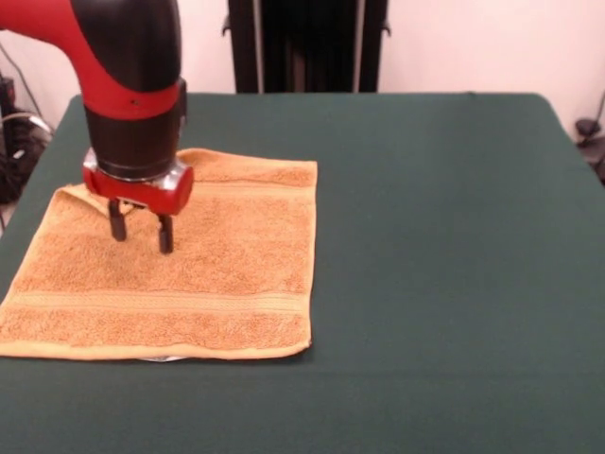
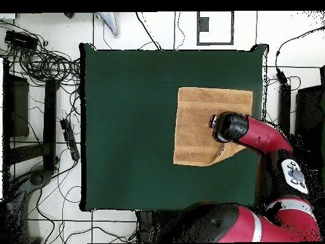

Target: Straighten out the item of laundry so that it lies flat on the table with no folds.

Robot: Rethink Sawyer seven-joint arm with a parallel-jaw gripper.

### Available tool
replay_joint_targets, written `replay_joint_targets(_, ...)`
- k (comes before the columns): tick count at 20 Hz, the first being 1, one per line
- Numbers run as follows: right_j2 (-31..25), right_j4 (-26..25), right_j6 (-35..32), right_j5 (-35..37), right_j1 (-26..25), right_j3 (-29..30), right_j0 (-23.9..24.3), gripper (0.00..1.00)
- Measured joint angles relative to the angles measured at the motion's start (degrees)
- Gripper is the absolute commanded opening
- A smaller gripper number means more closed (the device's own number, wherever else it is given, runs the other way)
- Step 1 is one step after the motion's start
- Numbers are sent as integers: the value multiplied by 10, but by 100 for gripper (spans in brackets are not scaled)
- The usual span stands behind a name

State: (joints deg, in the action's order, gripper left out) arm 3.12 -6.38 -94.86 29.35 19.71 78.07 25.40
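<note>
- The orange-tan towel [image 1: 189, 274] sits on the dark green table [image 1: 444, 265], on the left side in the front view, with its left edge close to the table's left edge.
- It's mostly flat, woven band visible near the front edge and another near the back edge.
- The back-left corner isn't clean though: it looks rumpled or folded right under the arm, and in the overhead view that corner [image 2: 223, 154] comes out as an angled edge instead of square.
- The gripper [image 1: 141, 233] points straight down over the back-left part of the towel, fingers [image 1: 165, 235] spread apart with a clear gap, nothing between them.
- Fingertips are at or just above the terry surface, can't tell if they actually touch.
- The red and black arm [image 2: 263, 135] covers the towel's edge on that side in the overhead view.
</note>
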Motion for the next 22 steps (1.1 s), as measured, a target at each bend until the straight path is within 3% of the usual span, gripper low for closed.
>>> replay_joint_targets(10,-25,-35,0,-12,38,31,44,100)
replay_joint_targets(22,-61,-61,0,-16,40,68,74,100)
